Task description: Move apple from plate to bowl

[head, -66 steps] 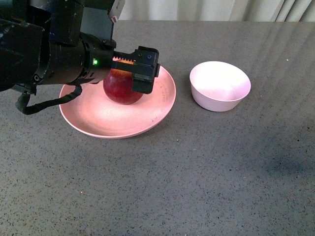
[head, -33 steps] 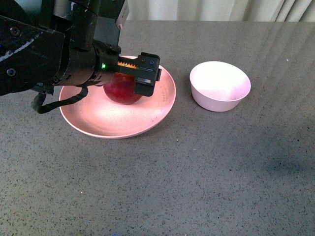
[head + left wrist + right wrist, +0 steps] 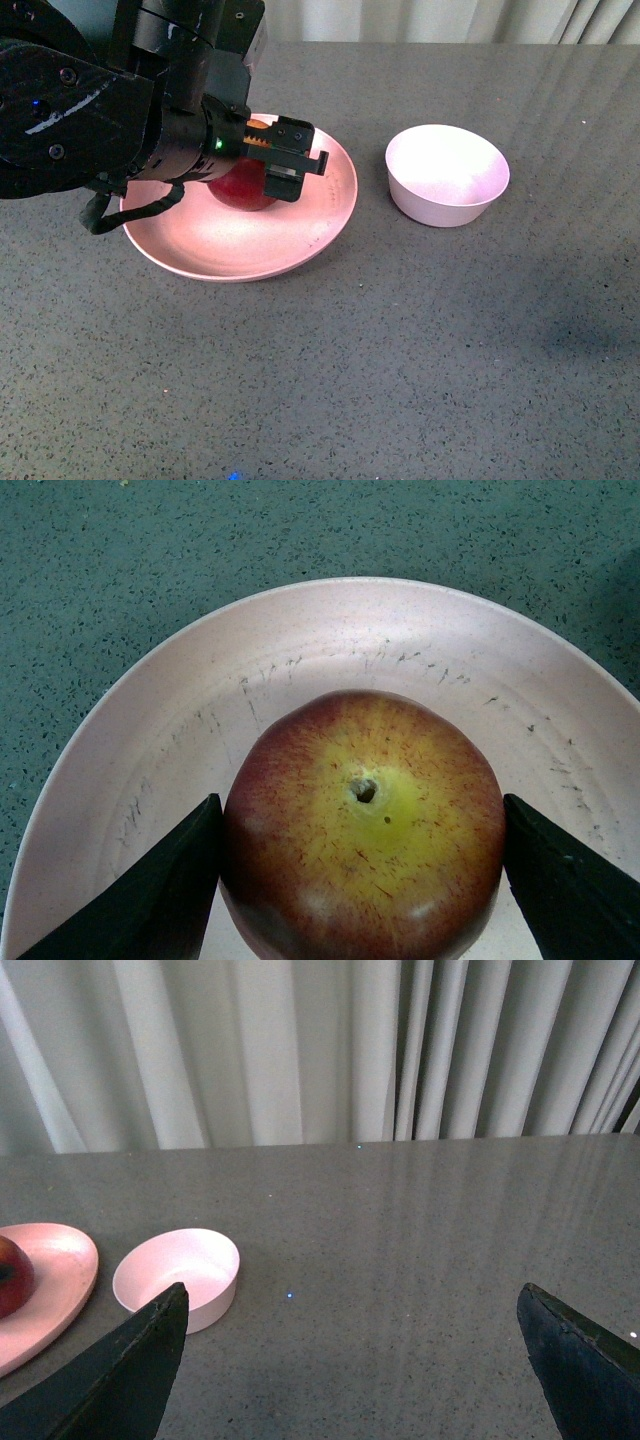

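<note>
The left pincer is low over the plate and has the apple between its fingers; each finger lies against one side of the fruit, with no gap that I can see. The apple sits on the plate, stem side up. The bowl stands on the bench just beside the plate, not touching it. The right pincer hangs above the bench, wide open, and holds nothing
</note>
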